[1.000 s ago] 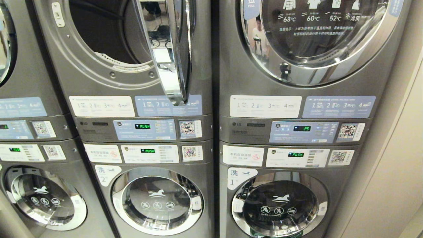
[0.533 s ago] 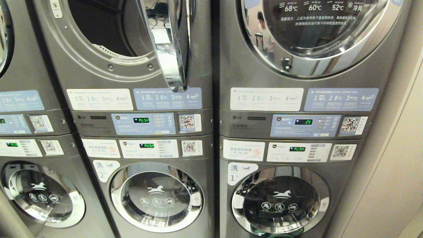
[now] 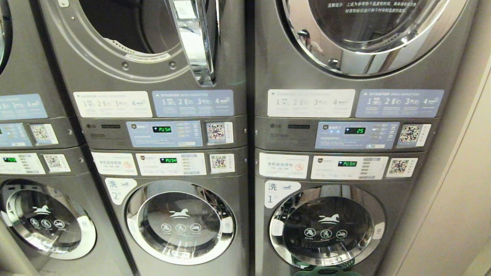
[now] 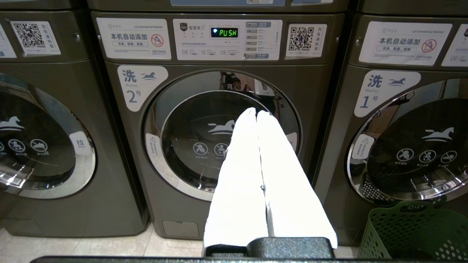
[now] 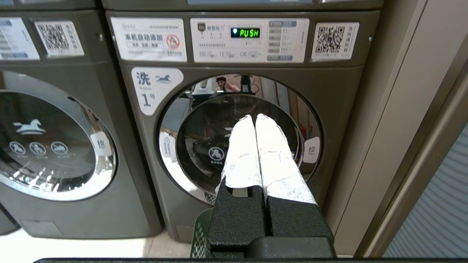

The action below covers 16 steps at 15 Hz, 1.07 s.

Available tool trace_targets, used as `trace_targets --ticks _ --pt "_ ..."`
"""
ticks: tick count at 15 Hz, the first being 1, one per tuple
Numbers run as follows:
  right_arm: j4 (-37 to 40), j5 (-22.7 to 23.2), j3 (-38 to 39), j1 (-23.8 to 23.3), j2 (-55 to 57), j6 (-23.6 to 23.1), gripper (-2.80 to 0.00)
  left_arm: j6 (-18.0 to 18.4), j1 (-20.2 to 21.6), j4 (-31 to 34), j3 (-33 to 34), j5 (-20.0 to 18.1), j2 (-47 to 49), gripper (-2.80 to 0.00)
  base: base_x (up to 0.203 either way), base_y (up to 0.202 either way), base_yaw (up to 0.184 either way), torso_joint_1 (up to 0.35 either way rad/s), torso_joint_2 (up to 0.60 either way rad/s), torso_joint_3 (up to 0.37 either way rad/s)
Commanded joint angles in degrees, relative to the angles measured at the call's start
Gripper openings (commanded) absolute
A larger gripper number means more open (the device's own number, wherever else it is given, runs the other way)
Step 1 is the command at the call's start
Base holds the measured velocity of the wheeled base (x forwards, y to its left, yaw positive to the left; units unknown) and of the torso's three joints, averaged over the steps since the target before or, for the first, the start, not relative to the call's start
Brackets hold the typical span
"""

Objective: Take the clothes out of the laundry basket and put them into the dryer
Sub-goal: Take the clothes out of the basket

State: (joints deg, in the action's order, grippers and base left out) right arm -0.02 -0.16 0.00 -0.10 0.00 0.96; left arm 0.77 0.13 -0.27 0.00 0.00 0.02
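Against the far wall stand stacked grey laundry machines, and the whole head view has slid since a second ago: the panels and doors now sit higher in the picture, so the camera has dipped, not the machines. The open dryer is at upper left, its chrome door swung out to the right; less of its drum shows than before. Below it is washer 2, and to the right washer 1. More of the green laundry basket now peeks in at the bottom edge, on the floor in front of washer 1; its contents cannot be seen. Neither arm shows in the head view. The left gripper points at washer 2's door, white fingers pressed together, holding nothing. The right gripper points at washer 1's door, likewise clenched and empty, with the basket's rim just below it.
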Motion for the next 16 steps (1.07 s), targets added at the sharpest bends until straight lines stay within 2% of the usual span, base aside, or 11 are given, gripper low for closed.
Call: trace_targets --ticks 1,16 --pt "-0.06 -0.02 0.0 0.01 0.0 0.0 -2.8 0.02 0.04 0.0 0.09 0.0 -0.02 -2.8 0.0 0.0 0.0 -0.172 0.38 0.212" --pt "-0.06 -0.02 0.0 0.01 0.0 0.18 -2.8 0.02 0.04 0.0 0.09 0.0 -0.02 -2.8 0.0 0.0 0.0 -0.211 0.5 0.287"
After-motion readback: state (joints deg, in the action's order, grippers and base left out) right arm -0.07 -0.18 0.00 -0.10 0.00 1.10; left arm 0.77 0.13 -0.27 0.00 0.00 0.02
